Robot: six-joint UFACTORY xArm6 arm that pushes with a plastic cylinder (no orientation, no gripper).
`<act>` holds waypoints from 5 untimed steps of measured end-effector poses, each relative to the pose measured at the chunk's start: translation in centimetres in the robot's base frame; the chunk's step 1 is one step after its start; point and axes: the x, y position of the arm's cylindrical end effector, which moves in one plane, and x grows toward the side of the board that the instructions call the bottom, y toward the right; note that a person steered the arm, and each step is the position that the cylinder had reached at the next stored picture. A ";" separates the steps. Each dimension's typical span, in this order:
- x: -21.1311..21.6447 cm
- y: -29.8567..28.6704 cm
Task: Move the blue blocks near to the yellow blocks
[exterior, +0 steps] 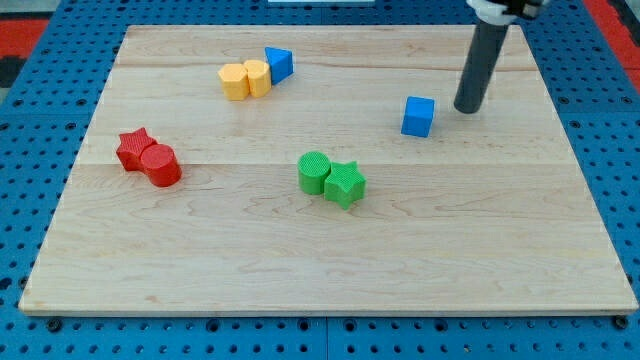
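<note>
Tip position beside the blue cube on the desk (90, 250).
My tip (467, 109) stood just right of the blue cube (419, 116), not touching it. The blue triangular block (279, 64) touched the two yellow blocks (245, 79) near the view's top. Red blocks (148, 157) lay left; green blocks (331, 177) lay centre.

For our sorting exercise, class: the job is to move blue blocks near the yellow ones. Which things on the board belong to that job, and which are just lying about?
Belong to the job:
blue cube, just left of my tip
blue triangle, already touching the yellow blocks

Lying about:
red star
red cylinder
green cylinder
green star
</note>
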 end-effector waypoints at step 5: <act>-2.8 -15.6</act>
